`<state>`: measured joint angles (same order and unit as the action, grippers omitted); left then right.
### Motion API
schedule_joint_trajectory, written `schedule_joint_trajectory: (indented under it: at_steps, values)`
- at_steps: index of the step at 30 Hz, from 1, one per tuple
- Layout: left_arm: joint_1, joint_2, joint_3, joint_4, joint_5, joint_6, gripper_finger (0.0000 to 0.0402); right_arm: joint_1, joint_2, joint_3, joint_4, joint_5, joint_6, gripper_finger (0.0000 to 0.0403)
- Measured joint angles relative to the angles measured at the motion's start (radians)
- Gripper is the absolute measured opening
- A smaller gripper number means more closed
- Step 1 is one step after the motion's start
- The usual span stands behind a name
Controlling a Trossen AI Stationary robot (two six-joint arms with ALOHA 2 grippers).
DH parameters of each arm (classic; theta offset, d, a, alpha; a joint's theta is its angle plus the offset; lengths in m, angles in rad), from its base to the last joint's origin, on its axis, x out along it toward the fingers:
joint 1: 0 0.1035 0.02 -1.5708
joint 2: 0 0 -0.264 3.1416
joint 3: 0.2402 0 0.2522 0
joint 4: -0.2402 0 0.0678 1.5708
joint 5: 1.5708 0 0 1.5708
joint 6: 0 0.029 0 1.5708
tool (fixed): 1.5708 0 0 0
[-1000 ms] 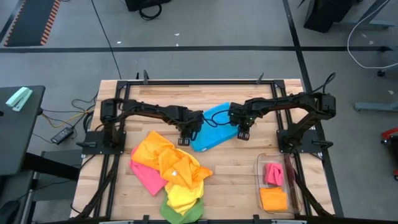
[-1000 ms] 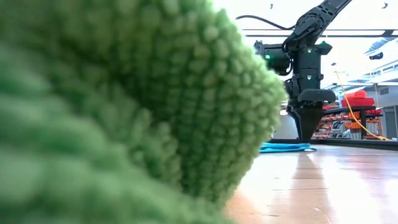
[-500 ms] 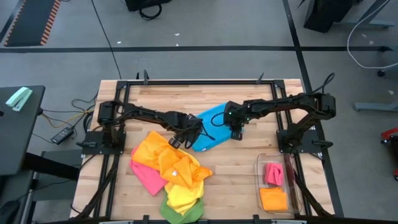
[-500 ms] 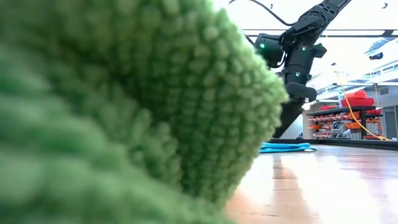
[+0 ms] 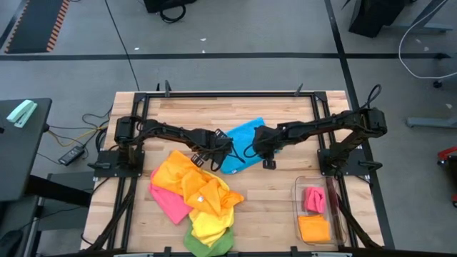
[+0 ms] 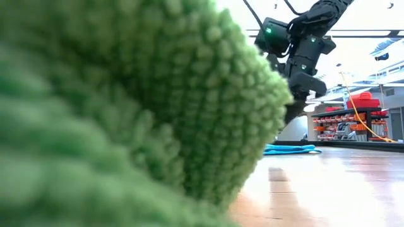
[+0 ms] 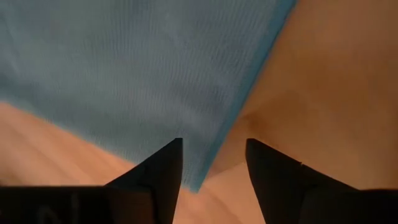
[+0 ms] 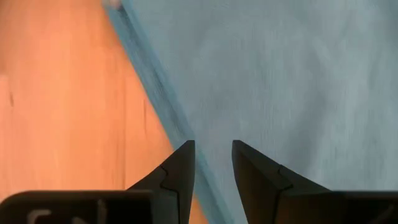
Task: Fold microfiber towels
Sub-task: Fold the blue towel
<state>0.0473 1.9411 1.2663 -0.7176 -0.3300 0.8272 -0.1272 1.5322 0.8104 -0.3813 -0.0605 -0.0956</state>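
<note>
green towel [image 6: 126, 107] pressed right up against the low camera, filling most of that view; from above it sits at the table's near edge [image 5: 207, 246] under the heap. next back: yellow towel [image 5: 208, 225], then the orange towel [image 5: 187, 178] spread across the top of the pile, with a pink towel [image 5: 168, 202] sticking out on the left side. off to the right, well apart from the heap, a clear bin [image 5: 300, 187] holding a small pink cloth [image 5: 314, 199] and an orange cloth [image 5: 314, 228]. mid-table: blue towel [image 5: 243, 137] lying flat on the wooden table [image 5: 178, 111], one thick folded edge showing in my right wrist view. my left gripper [image 5: 206, 158] is at the blue towel's near left corner, between it and the orange one; fingers [image 7: 163, 171] set apart, the corner tip lying in the gap, nothing pinched. my right gripper [image 5: 265, 161] hangs at the blue towel's near right edge; fingers [image 8: 180, 168] a narrow way apart, straddling the hem line, the cloth not gripped as far as i can see. arm bases at the table's left and right sides; beyond, the black frame at the table's far side.
</note>
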Motion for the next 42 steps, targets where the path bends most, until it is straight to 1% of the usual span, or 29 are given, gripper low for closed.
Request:
schedule_joint_trajectory:
  at_steps: [2, 6, 9, 11, 13, 18, 22, 25, 28, 30, 34, 37, 40, 42]
  values:
    - [0.0, 0.0, 0.003, 0.003, -0.009, -0.004, 0.0179, 0.007, 0.0, -0.005, 0.066, 0.0, -0.001, 0.0115]
    - [0.002, 0.0, 0.015, 0.003, -0.011, -0.035, 0.0171, 0.013, 0.0, -0.066, 0.276, 0.0, 0.016, 0.0115]
    - [0.013, -0.002, 0.016, 0.0, -0.009, -0.078, 0.0165, 0.013, 0.0, -0.143, 0.447, 0.003, 0.082, 0.0115]
    - [0.018, -0.006, 0.016, -0.009, -0.009, -0.091, 0.0159, 0.013, 0.0, -0.183, 0.494, 0.03, 0.148, 0.0115]
    - [0.018, -0.009, 0.017, -0.011, -0.009, -0.096, 0.0153, 0.012, 0.0, -0.196, 0.473, 0.059, 0.213, 0.0115]
    - [0.016, -0.025, 0.019, 0.001, -0.006, -0.083, 0.0135, 0.01, 0.0, -0.186, 0.315, 0.088, 0.372, 0.0115]
    - [0.017, -0.03, 0.047, 0.008, 0.002, -0.096, 0.0124, 0.01, 0.0, -0.184, 0.233, 0.092, 0.41, 0.0115]
    - [0.017, -0.031, 0.075, 0.01, 0.096, -0.116, 0.0118, -0.012, -0.005, -0.178, 0.157, 0.093, 0.438, 0.0115]
    - [0.017, -0.032, 0.094, 0.026, 0.188, -0.111, 0.0114, -0.065, -0.007, -0.177, 0.071, 0.116, 0.474, 0.0115]
    - [0.015, -0.032, 0.096, 0.044, 0.221, -0.086, 0.0112, -0.098, -0.007, -0.171, 0.041, 0.146, 0.474, 0.0115]
    - [0.016, -0.032, 0.097, 0.085, 0.271, -0.051, 0.0113, -0.147, -0.003, -0.115, -0.078, 0.23, 0.439, 0.0115]
    - [0.016, -0.025, 0.096, 0.116, 0.282, -0.03, 0.0119, -0.16, 0.004, -0.06, -0.16, 0.281, 0.404, 0.0115]
    - [0.016, -0.024, 0.074, 0.178, 0.282, -0.029, 0.0132, -0.146, 0.001, -0.022, -0.111, 0.295, 0.327, 0.0115]
    - [0.018, -0.024, 0.061, 0.204, 0.281, -0.028, 0.0146, -0.128, 0.002, -0.023, -0.073, 0.274, 0.266, 0.0115]
